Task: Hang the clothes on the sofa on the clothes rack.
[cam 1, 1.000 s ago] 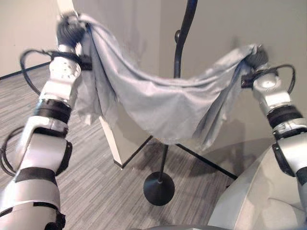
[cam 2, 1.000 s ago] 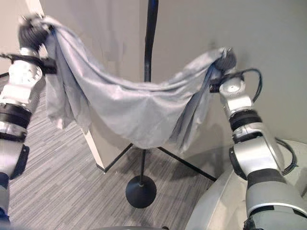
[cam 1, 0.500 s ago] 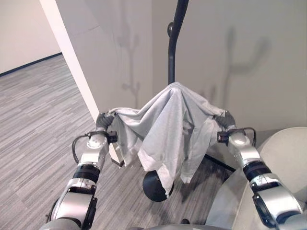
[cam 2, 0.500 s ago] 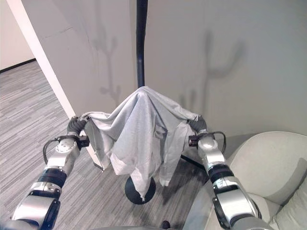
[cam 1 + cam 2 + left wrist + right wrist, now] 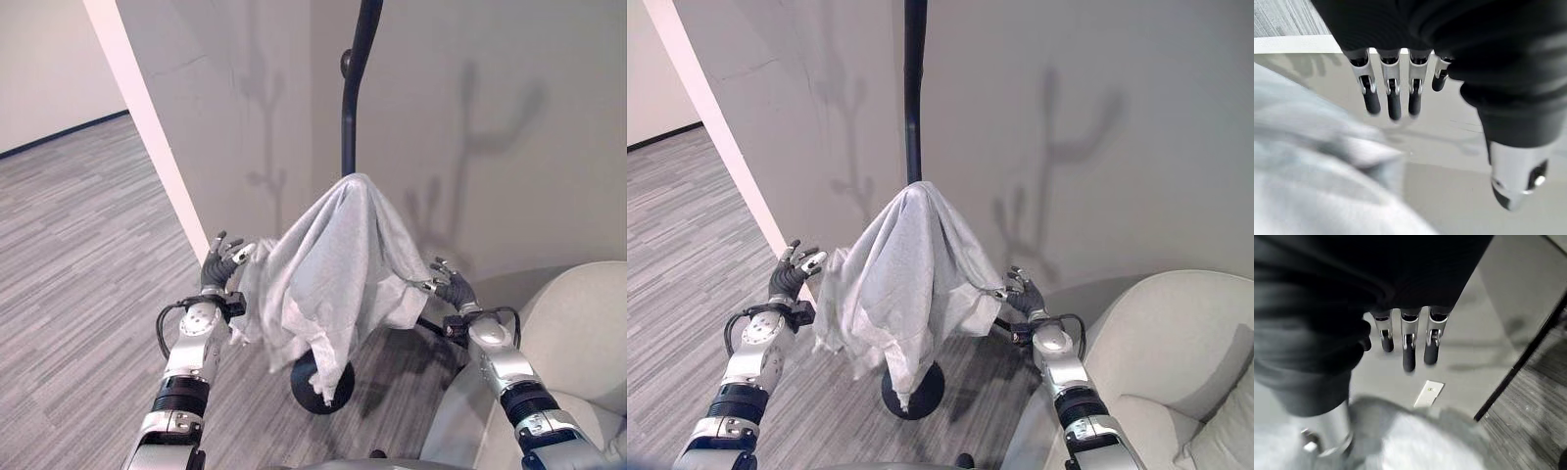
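A light grey garment [image 5: 338, 259] hangs draped over a hook of the black clothes rack [image 5: 351, 108], its folds falling down round the pole toward the round base [image 5: 315, 384]. My left hand [image 5: 220, 262] is open beside the cloth's left edge, fingers spread and straight [image 5: 1393, 95]. On the other side my right hand [image 5: 453, 289] is open too, close to the cloth's right edge, fingers straight [image 5: 1408, 345]. Neither hand holds the cloth. The garment [image 5: 1312, 176] shows blurred in the left wrist view.
A light grey sofa [image 5: 568, 333] fills the lower right. The grey wall [image 5: 509, 117] stands right behind the rack, with a white corner post [image 5: 157, 147] to the left. Striped grey carpet [image 5: 78, 245] stretches to the left.
Both hands have let go of the garment and opened. The cloth's two held ends have dropped and now hang from the rack. Both hands sit much lower and closer in.
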Tool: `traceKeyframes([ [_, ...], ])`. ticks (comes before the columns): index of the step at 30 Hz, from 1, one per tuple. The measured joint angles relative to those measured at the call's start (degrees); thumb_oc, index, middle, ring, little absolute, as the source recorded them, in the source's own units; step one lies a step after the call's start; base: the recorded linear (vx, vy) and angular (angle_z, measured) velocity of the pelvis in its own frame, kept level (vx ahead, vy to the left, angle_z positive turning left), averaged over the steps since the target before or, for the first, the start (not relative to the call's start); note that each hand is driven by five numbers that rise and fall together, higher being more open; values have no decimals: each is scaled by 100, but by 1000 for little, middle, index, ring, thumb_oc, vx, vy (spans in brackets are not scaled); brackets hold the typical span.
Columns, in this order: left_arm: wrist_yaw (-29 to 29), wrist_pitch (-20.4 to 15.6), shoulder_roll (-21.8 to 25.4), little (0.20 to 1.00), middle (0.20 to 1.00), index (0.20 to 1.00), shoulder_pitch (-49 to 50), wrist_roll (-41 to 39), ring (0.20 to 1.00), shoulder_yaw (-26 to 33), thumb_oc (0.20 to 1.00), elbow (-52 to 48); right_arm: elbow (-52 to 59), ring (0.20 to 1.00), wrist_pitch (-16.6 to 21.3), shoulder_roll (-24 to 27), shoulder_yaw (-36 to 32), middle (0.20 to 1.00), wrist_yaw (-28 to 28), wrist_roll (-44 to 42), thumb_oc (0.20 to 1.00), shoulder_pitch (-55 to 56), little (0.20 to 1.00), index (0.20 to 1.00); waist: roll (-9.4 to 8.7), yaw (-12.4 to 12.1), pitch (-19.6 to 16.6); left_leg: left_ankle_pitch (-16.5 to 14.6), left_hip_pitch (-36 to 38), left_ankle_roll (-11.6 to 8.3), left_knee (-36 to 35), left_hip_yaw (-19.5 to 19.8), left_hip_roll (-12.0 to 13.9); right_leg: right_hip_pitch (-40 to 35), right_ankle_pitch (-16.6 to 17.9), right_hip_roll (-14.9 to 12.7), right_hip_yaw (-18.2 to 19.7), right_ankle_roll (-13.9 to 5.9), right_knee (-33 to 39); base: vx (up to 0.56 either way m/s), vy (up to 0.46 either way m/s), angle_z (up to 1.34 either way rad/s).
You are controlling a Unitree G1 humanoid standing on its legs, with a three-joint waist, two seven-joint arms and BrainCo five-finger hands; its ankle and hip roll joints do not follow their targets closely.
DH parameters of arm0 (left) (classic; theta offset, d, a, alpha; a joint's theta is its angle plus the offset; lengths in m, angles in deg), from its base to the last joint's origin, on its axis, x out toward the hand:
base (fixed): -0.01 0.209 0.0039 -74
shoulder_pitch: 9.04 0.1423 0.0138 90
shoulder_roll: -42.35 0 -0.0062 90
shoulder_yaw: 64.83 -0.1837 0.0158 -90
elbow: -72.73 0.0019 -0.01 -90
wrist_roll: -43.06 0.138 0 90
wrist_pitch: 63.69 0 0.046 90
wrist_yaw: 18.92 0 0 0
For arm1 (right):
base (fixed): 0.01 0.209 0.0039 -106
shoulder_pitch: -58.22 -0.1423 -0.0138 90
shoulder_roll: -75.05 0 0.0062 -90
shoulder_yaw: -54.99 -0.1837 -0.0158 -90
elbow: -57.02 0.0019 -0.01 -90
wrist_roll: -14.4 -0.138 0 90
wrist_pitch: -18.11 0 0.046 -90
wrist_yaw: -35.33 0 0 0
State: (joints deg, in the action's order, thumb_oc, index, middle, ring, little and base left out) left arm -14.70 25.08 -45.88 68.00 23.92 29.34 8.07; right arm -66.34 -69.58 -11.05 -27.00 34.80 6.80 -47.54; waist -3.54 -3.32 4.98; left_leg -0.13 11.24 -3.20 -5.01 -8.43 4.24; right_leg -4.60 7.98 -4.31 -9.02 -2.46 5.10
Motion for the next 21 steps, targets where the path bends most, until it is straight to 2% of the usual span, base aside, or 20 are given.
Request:
traceKeyframes([
  [4,-222,40,1,1000,1000,1000,778,6,1000,43,1000,-38,239,1000,64,333,-67,1000,96,428,1000,338,1000,1000,59,8,-158,-15,-4,13,-2,-5,0,4,-3,-3,-7,-10,0,-1,-1,1],
  [9,-445,102,-189,1000,1000,1000,1707,89,1000,208,1000,425,193,1000,73,185,-478,1000,221,544,1000,1115,1000,1000,52,0,-277,-51,-14,-6,-36,-6,-15,12,-78,-23,-20,-53,0,-2,3,1],
  [10,-455,92,-216,1000,1000,1000,1831,187,1000,220,1000,540,187,1000,81,100,-622,1000,241,543,1000,1265,1000,1000,45,-3,-283,-52,-23,-8,-36,-2,-13,13,-124,-23,-30,-92,0,-4,13,5],
  [11,-460,126,-244,1000,1000,1000,2010,253,1000,238,1000,713,170,1000,52,-46,-801,1000,260,541,1000,1497,1000,1000,34,-4,-295,-53,-13,-9,-34,7,-9,18,-187,-24,-49,-10,4,-9,17,4],
  [14,-555,73,-342,1000,1000,1000,2242,595,1000,296,1000,1875,88,1000,53,-730,-1245,1000,367,502,1000,2119,1000,1000,5,-2,-345,-50,-144,-16,-34,9,1,197,-205,-32,-80,-16,-4,-2,4,-4],
  [17,-631,130,-508,1000,1000,1000,2454,720,1000,250,1000,2326,-147,1000,46,-1033,-1062,1000,555,415,1000,2376,1000,1000,-27,12,-360,-61,-244,9,-3,11,5,272,-204,-42,-115,-18,28,-9,9,-5],
  [21,-657,-94,-536,1000,1000,1000,2462,976,1000,43,1000,2945,-787,1000,142,-1156,-947,1000,641,418,1000,2392,1000,1000,-12,8,-422,-49,-277,-11,-1,8,9,325,-201,-44,-121,-21,6,-2,1,1],
])
